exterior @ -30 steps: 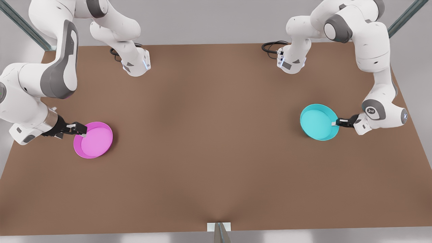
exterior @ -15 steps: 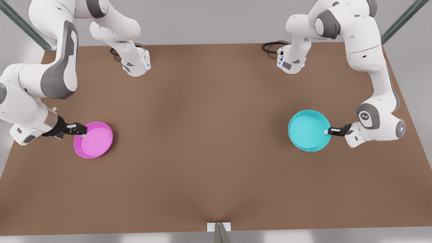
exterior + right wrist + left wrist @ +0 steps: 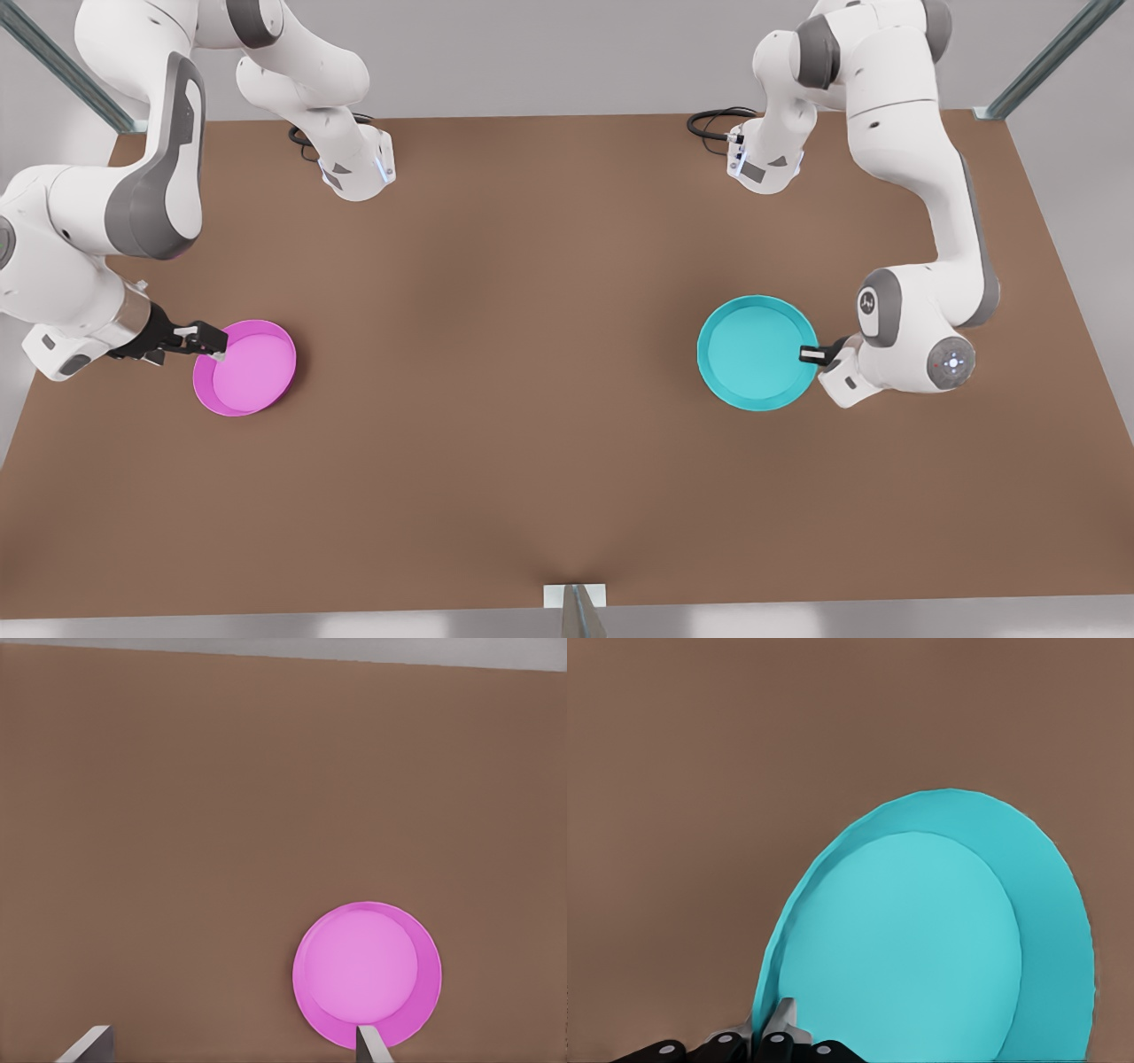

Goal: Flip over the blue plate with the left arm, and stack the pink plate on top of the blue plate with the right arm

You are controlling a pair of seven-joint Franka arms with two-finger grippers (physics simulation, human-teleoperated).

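The blue plate (image 3: pixel 756 353) is on the front view's right, open side facing up, and looks held a little above the table. My left gripper (image 3: pixel 811 354) is shut on the plate's rim at the side nearest the front view's right. In the left wrist view the fingers (image 3: pixel 782 1020) pinch the edge of the blue plate (image 3: pixel 921 948). The pink plate (image 3: pixel 248 368) lies flat on the front view's left, open side up. My right gripper (image 3: pixel 211 344) is at its rim, open. In the right wrist view the pink plate (image 3: pixel 365 970) lies just beyond one of the two spread fingertips (image 3: pixel 370 1043).
The brown table (image 3: pixel 532 354) is bare between the two plates. Both arm bases (image 3: pixel 359 173) stand at the far edge, with a black cable loop (image 3: pixel 713 122) by the other base. A small white bracket (image 3: pixel 574 595) sits at the near edge.
My left gripper has carried the blue plate toward the front view's left and nearer the front edge. The right arm and the pink plate have not moved.
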